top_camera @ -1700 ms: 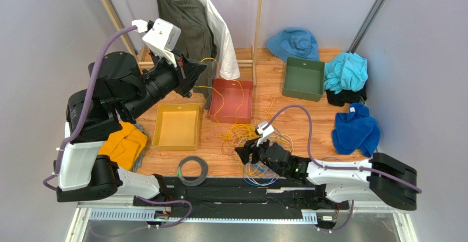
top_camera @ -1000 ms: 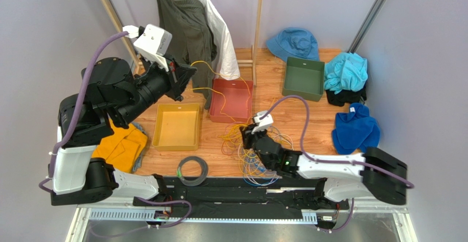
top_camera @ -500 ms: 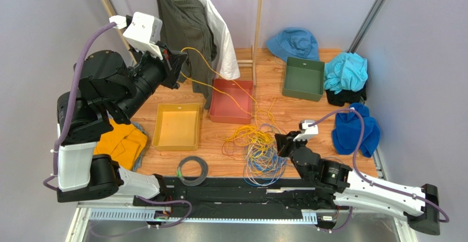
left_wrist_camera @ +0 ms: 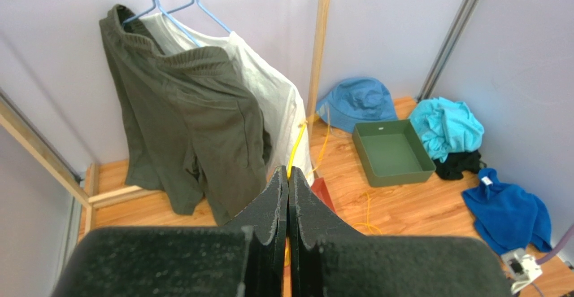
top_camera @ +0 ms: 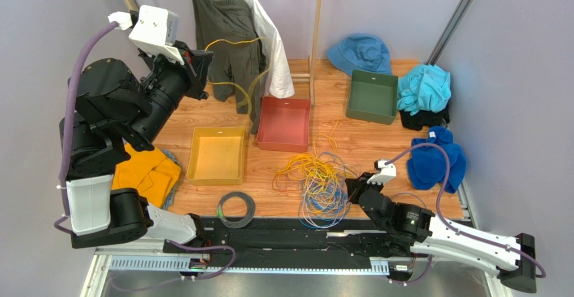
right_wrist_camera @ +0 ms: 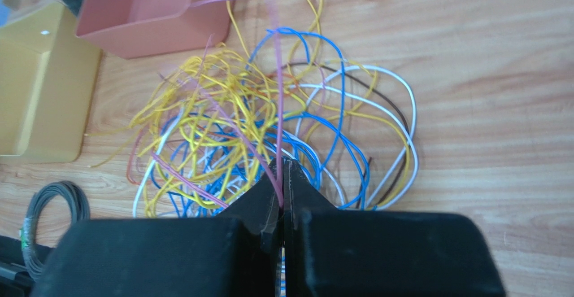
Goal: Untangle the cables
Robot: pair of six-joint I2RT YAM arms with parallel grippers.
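Cables heaped on the bench look light, limp and snag-prone, best pinched near a free end; left fingers clamp a yellow strand aloft, right fingers clamp a pink strand.

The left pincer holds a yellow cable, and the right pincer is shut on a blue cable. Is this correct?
Wrong colour: the right pincer is shut on a pink cable, as the right wrist view shows. The left pincer does hold a yellow cable.
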